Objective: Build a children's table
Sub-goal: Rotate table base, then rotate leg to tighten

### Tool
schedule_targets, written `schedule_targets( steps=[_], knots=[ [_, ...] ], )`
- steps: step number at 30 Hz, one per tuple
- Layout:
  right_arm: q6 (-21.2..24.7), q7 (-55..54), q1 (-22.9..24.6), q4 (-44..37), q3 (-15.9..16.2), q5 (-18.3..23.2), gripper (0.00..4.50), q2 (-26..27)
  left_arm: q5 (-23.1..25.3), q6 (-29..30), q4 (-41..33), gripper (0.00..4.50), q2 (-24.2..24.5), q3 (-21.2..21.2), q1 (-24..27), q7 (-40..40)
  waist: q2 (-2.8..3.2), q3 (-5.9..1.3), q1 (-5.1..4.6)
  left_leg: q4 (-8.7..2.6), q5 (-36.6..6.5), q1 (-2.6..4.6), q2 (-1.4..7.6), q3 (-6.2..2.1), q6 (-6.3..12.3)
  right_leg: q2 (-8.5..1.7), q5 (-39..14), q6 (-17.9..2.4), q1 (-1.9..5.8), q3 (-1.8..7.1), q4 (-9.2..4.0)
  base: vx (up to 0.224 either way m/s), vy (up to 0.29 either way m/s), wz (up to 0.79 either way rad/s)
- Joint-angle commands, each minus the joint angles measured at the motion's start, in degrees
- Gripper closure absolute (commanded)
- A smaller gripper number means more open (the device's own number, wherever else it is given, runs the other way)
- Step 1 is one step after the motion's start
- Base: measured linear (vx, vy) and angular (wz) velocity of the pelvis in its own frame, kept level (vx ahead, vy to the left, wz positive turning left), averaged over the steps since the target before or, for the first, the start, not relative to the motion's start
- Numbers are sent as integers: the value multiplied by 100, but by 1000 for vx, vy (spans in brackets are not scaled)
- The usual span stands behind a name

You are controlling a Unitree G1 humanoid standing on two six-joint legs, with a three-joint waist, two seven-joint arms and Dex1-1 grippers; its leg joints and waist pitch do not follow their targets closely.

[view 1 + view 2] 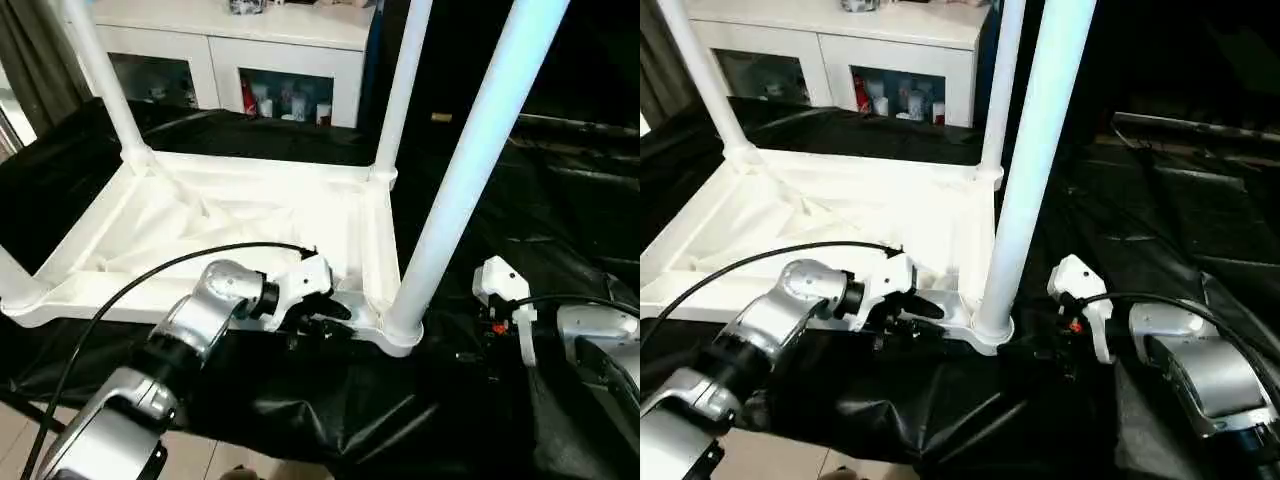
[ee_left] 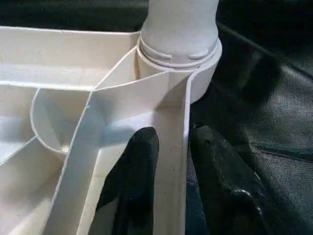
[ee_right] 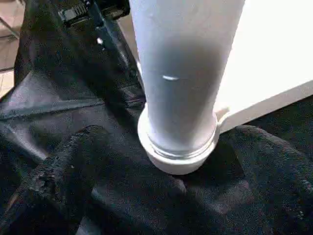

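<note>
The left gripper point(image 2: 168, 161) is seen at the near rim of the table top point(image 1: 250, 215), close to the near right corner. One black finger point(image 2: 134, 181) is set inside the thin rim wall and the other is set outside it, so the wall stands between them. The right gripper point(image 3: 171, 161) is held low beside the same corner, on the other side of it. Its fingers point(image 3: 68, 166) are spread wide, with the near leg point(image 1: 470, 160) standing ahead of them, and no touch on the leg can be made out.

The table top is laid upside down on a counter covered with black cloth point(image 1: 560, 200), with its ribs facing up. The near leg is stood upright in the round corner socket point(image 1: 400, 325). A black cable point(image 1: 170, 265) is looped over the left forearm point(image 1: 190, 330) and across the rim. Farther back, two more legs point(image 1: 400, 90) are stood in the far corners. Behind the counter, a white cabinet point(image 1: 220, 40) with glass doors is seen, with small bottles point(image 1: 285, 103) kept inside.
</note>
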Motion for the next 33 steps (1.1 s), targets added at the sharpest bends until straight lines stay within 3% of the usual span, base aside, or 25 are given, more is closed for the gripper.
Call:
schedule_targets(
  steps=[1, 3, 9, 14, 16, 25, 33],
  knots=[
    [12, -47, -89, -121, -3, -8, 0, 32, 251, 51, 194, 346, 66, -88, -77, -18, -75, -343, 37, -411, -1622, -7, 50, -24, 128, -317, -2908, -589, 249, 153, -605, 0, 0, 0],
    [-15, -78, -126, -90, 39, -51, 0, 69, 317, 72, 232, 347, 73, -136, -124, -40, -60, -346, 40, -416, -1626, -12, 50, -35, 117, -323, -2952, -566, 253, 146, -607, 0, 0, 0],
    [-175, -204, -342, 116, 280, -269, 0, 246, 454, 108, 378, 406, 87, -232, -275, -129, -48, -356, 39, -423, -1639, -6, 54, -41, 93, -327, -2882, -613, 250, 141, -599, 0, 0, 0],
    [-309, -319, -537, 316, 443, -444, 0, 465, 462, 133, 407, 438, 84, -217, -329, -188, -65, -356, 37, -425, -1669, 9, 62, -35, 73, -333, -2837, -657, 234, 152, -597, 0, 0, 0],
    [-332, -361, -648, 449, 487, -471, 17, 593, 465, 139, 421, 449, 76, -196, -338, -196, -73, -361, 19, -437, -1651, -20, 61, -39, 62, -330, -2698, -718, 251, 145, -571, 0, 0, 0],
    [-369, -336, -759, 643, 618, -558, 94, 632, 450, 125, 468, 450, 92, -128, -345, -204, -66, -376, 17, -430, -1437, -30, 72, -21, 91, -331, -2101, -929, 284, 173, -497, 0, 0, 0],
    [-475, -451, -837, 882, 625, -666, 148, 805, 431, 129, 466, 450, 130, -42, -316, -164, -72, -361, -14, -434, -1530, -25, 64, -17, 82, -334, -2275, -912, 278, 168, -519, 0, 0, 0]
  ],
)
